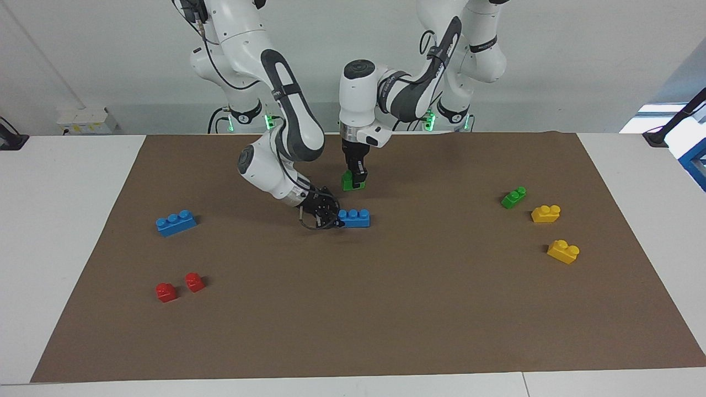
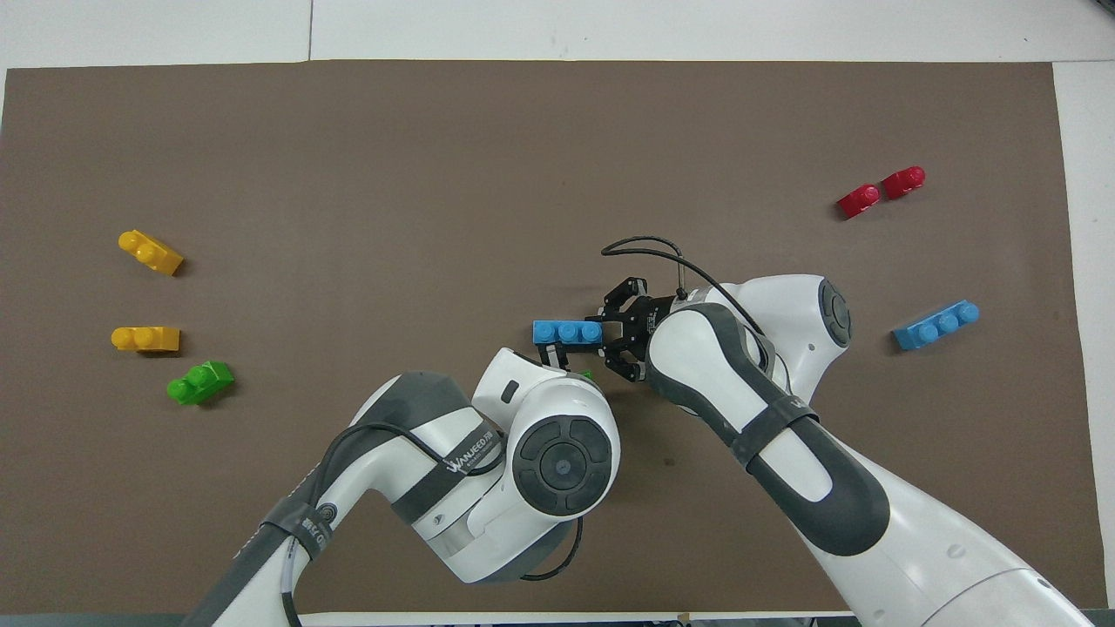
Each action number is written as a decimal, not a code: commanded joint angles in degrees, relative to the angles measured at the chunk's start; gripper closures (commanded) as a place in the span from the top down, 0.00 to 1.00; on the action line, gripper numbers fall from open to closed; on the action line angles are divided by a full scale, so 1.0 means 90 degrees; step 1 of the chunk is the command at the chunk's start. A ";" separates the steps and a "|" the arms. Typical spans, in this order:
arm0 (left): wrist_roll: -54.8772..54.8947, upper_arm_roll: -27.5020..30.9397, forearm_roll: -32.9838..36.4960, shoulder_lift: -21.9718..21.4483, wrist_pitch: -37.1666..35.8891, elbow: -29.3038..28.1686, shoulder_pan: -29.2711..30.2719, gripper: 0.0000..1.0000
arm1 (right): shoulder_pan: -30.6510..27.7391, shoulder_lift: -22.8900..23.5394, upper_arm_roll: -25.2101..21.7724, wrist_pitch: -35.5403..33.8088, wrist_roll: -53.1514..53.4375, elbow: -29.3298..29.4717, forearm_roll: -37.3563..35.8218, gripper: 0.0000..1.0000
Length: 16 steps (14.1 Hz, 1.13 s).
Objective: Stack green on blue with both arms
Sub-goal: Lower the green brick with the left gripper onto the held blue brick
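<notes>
A blue brick [image 1: 356,218] lies on the brown mat [image 1: 386,309] near its middle; it also shows in the overhead view [image 2: 566,332]. My right gripper [image 1: 334,218] is low at the mat and shut on that brick's end toward the right arm's end of the table; the overhead view shows it too [image 2: 611,335]. My left gripper [image 1: 356,181] points down and is shut on a green brick [image 1: 347,182], held well above the mat close beside the blue brick. In the overhead view the left gripper [image 2: 557,355] and its wrist hide most of the green brick [image 2: 586,375].
A second blue brick [image 1: 176,222] and two red bricks [image 1: 166,291] lie toward the right arm's end. A second green brick [image 1: 513,197] and two yellow bricks [image 1: 545,213] lie toward the left arm's end.
</notes>
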 commanded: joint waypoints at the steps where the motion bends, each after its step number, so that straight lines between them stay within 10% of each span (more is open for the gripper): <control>1: -0.0088 0.0089 0.0409 0.0353 0.0089 0.0285 -0.0099 0.00 | 0.0052 0.0062 0.0016 0.0279 0.0041 -0.0092 0.0067 0.00; 16: 0.1221 0.0060 0.0361 0.0881 -0.0780 0.1095 0.0173 0.00 | 0.0062 0.0062 0.0016 0.0279 0.0050 -0.0092 0.0057 0.00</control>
